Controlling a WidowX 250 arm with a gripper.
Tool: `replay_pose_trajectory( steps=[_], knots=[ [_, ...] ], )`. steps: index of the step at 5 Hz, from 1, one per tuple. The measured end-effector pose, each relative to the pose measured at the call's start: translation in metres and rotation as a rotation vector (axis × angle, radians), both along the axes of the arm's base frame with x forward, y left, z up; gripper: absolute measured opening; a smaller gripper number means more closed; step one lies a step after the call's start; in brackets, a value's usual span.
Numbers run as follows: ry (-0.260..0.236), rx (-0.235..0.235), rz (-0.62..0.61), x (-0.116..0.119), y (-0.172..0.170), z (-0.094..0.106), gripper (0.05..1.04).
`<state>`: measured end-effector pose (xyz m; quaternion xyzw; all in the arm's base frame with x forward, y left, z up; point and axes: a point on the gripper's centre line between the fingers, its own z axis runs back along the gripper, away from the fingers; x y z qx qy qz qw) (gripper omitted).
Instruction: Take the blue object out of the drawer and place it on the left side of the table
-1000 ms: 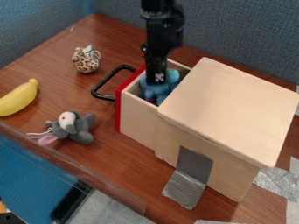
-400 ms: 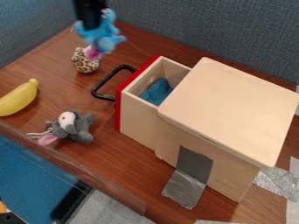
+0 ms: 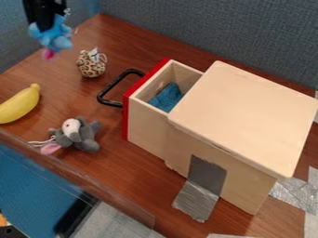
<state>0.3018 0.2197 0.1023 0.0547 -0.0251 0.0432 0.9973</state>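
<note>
At the upper left, my black gripper (image 3: 47, 19) is shut on a blue plush toy (image 3: 53, 36) with a pink part hanging at its lower end. Both are raised, to the left of the leopard-print toy. The wooden drawer (image 3: 146, 122), with a red front and black handle, stands pulled out of its box. A darker blue cloth-like piece (image 3: 167, 97) lies inside it. The brown table (image 3: 118, 165) extends under everything.
A leopard-print toy (image 3: 91, 63) stands at the upper left, a yellow banana (image 3: 20, 104) at the left edge, and a grey plush mouse (image 3: 76, 135) left of the drawer. The wooden box (image 3: 245, 116) takes up the right side.
The gripper has lifted the blue plush toy out of the drawer and carried it left, past the leopard-print toy. The blue piece in the drawer has come into sight.
</note>
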Motion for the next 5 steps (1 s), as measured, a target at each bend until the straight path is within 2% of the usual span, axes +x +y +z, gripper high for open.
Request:
replay_pose_trajectory(
  steps=[1,2,3,4,5],
  knots=[
    [-0.004,0.011,0.036,0.001,0.016,-0.023,0.110],
    [0.017,0.027,0.046,0.008,0.025,-0.043,0.149],
    [0.020,0.057,0.055,0.009,0.032,-0.046,0.366],
    [0.020,0.082,0.086,0.008,0.039,-0.041,0.676],
    [0.037,0.053,0.122,-0.001,0.043,-0.038,0.952]
  ],
)
